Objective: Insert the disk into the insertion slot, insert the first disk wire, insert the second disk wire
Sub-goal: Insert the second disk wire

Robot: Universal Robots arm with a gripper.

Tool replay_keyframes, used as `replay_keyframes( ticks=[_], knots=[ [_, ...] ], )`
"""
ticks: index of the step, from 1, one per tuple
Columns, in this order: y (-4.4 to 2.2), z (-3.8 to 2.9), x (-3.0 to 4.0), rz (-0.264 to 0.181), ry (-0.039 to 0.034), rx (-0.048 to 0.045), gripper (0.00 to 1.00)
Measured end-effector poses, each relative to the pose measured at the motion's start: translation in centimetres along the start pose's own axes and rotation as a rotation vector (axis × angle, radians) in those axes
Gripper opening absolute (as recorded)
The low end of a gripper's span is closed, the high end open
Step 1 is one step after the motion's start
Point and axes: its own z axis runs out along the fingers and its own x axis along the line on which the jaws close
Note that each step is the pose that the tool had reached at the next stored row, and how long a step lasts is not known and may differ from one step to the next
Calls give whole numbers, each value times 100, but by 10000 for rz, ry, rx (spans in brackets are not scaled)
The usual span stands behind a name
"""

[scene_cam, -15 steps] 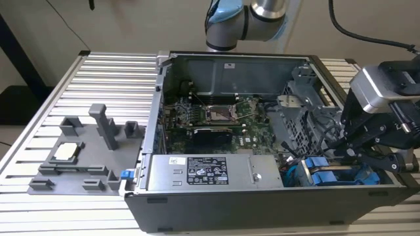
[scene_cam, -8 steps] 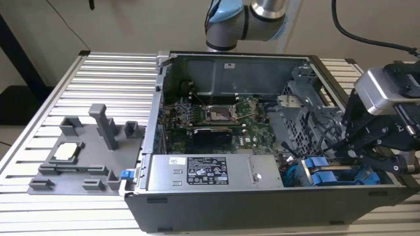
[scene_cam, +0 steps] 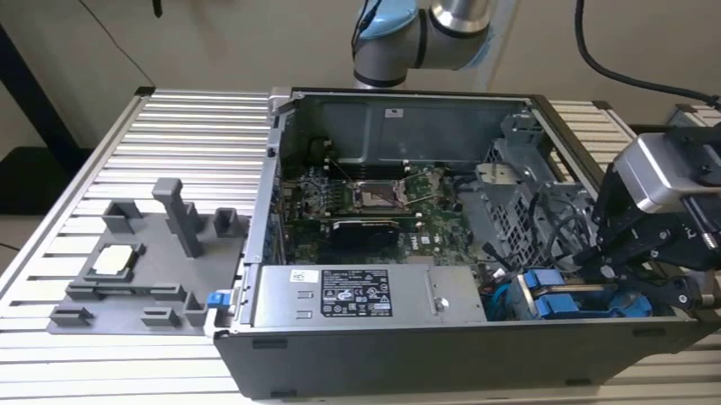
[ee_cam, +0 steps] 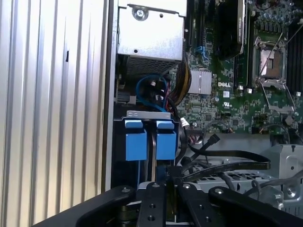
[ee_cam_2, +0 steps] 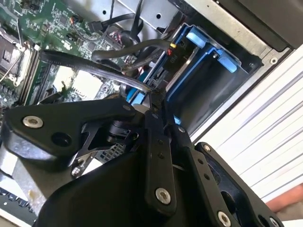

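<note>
Exterior view: black robot hand [scene_cam: 593, 268] hangs over the open grey computer case [scene_cam: 451, 346], fingers nearly together on a thin black wire [ee_cam_2: 102, 57], blue-framed silver disk [ee_cam: 146, 139] seated just ahead.

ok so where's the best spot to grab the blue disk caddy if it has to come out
Probably the two blue tabs on the disk caddy, pinched toward each other, coming straight in from the case's open side. The rest sits sunk in the insertion slot, so those raised tabs are the faces to squeeze, and black cables crowd the motherboard side.
</note>
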Motion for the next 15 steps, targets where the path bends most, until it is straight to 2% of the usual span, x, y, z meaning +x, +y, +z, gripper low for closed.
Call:
replay_keyframes(
  ticks=[3, 4, 15],
  knots=[
    [-6, 21, 5, -13, -221, 7, 16],
    [-7, 27, 7, -17, -264, 8, 16],
    [-12, 56, 14, -23, -272, 24, 16]
  ],
)
